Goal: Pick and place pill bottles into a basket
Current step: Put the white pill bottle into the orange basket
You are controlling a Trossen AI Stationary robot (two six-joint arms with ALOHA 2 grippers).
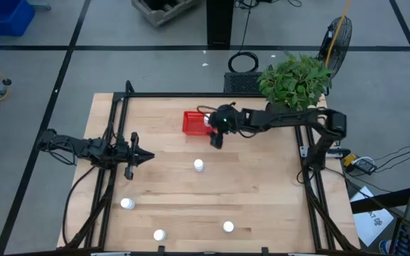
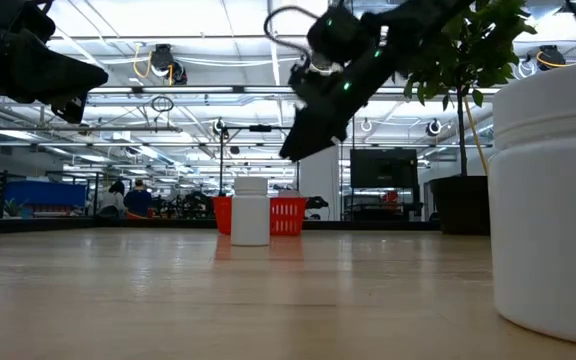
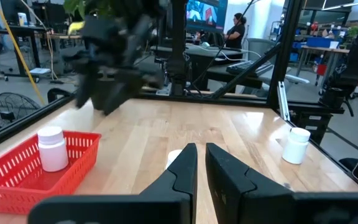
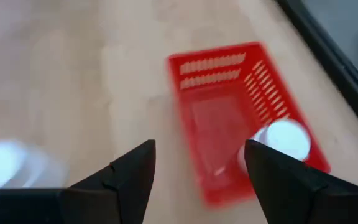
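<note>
I count one pill bottle [image 3: 53,149] standing in the red basket [image 1: 193,122]; four bottles [image 1: 198,166] remain spread across the counter [image 1: 262,192]. My right tool [image 1: 216,140] hovers beside the basket, spread wide and empty; my left tool [image 1: 146,156] waits closed.

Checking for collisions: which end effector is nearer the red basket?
Right. The right end effector hangs open just beside the basket; the left end effector waits shut farther off.

Overhead, table-level and both wrist cameras all share the red basket [image 1: 193,122].
</note>
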